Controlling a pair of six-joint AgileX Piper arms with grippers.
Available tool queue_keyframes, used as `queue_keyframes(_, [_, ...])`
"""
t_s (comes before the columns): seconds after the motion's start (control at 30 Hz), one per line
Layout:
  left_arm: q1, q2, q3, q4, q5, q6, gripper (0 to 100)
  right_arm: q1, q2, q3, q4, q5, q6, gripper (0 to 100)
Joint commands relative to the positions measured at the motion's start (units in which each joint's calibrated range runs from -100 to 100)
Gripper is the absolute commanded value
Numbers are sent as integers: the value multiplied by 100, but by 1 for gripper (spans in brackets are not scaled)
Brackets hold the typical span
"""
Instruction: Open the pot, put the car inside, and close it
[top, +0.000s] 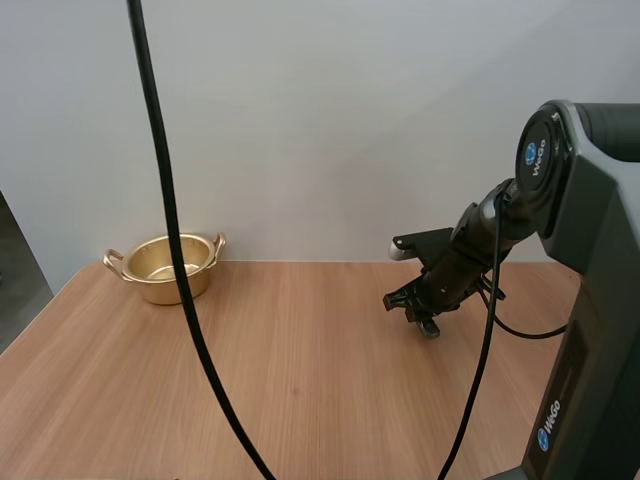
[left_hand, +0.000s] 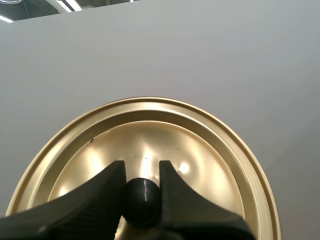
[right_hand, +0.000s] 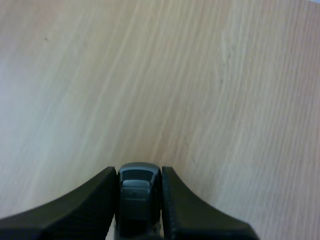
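Wooden tabletop (top: 300, 400), plain grey wall behind. Pot (top: 170, 268) sits open at the far left corner. Left gripper (left_hand: 141, 172) pinches the lid (left_hand: 210, 150) by its black knob (left_hand: 141, 200), lid in the air, clear of the pot. Right gripper (top: 415, 305) is clamped on the car (right_hand: 139, 192), low over the tabletop toward the right edge. Car looks small, rigid, light, probably slick plastic: grip across the body sides, as now. Lid is thin metal; knob is the only sane hold.
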Motion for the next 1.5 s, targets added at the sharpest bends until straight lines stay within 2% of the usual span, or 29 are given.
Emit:
queue_keyframes(0.0, [5,-2,5,0,2,-6,0,68,-101,-317,138,583,-2,0])
queue_keyframes(0.3, [5,-2,5,-14,2,-6,0,431,-1058,-1220,829,1511,-55,0])
queue_keyframes(0.63, [5,-2,5,-12,8,-183,0,921,-1527,-1913,1850,1972,-933,0])
queue_keyframes(0.77, [5,-14,5,53,9,-316,0,1174,-1377,-2000,1981,1726,-1013,0])
queue_keyframes(0.9, [5,-55,5,53,9,-401,0,1455,-1101,-2000,2214,1292,-1432,0])
queue_keyframes(1.07, [5,-223,5,67,-90,-401,0,1805,-638,-2072,2946,657,-2103,0])
queue_keyframes(1.27, [5,-394,5,119,-236,-367,0,2181,92,-2777,2991,673,-2143,0])
queue_keyframes(1.47, [5,-443,5,232,-188,-364,0,2368,720,-3566,2951,691,-2143,0])
